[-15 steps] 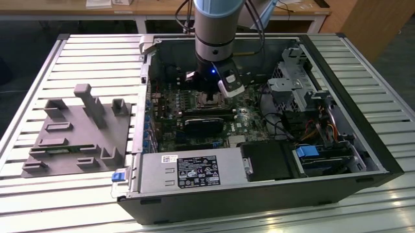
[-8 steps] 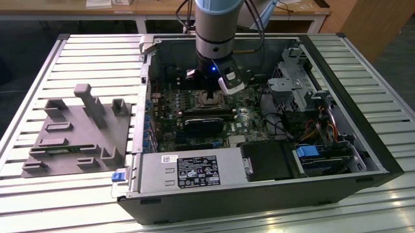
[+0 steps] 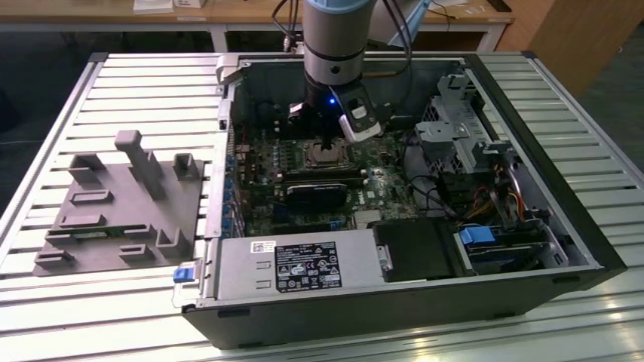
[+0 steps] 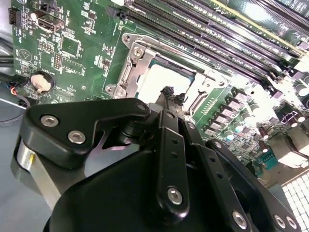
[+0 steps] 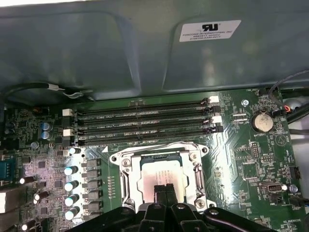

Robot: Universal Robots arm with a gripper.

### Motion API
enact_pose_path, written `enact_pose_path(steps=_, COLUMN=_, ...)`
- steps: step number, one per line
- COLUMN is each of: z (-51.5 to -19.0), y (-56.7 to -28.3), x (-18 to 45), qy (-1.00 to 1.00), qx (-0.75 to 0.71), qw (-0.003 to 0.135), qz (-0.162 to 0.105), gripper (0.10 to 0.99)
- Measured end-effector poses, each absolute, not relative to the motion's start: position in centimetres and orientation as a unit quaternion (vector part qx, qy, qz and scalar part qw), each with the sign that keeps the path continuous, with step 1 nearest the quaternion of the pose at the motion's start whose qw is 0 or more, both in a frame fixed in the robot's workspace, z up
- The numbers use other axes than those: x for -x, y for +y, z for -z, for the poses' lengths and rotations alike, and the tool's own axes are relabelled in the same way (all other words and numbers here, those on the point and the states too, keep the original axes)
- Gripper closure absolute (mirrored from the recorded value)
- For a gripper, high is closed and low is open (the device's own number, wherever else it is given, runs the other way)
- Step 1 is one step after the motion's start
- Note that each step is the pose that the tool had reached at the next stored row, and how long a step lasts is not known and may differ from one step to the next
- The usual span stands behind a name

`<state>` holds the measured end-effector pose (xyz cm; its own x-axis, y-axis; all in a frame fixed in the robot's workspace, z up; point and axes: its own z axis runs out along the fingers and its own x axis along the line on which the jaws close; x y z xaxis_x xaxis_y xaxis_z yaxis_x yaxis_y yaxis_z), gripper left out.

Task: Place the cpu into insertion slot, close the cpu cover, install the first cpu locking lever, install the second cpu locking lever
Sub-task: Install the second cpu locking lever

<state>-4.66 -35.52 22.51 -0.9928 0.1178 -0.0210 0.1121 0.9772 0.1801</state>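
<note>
Cpu (image 5: 161,179) directly beneath end effector (image 5: 165,189)

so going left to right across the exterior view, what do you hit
grey fixture block → motherboard with the cpu under the gripper → drive cage, along the exterior view's left to right.

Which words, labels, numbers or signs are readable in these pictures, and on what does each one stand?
Nothing can be quoted with confidence.
White sticker on the case wall: a bold mark above fine print, too small to quote.
White lettering on the motherboard: too small to read.
Black label on the power supply: too small to read.
White label on the power supply: too small to read.
</note>
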Motion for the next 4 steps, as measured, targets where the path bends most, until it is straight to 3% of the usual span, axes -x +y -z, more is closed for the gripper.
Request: enact_pose_path(steps=4, z=-22.51, y=-35.52, x=4.66, qy=0.994, qx=-0.058, qw=0.016, qz=-0.089, gripper=0.98)
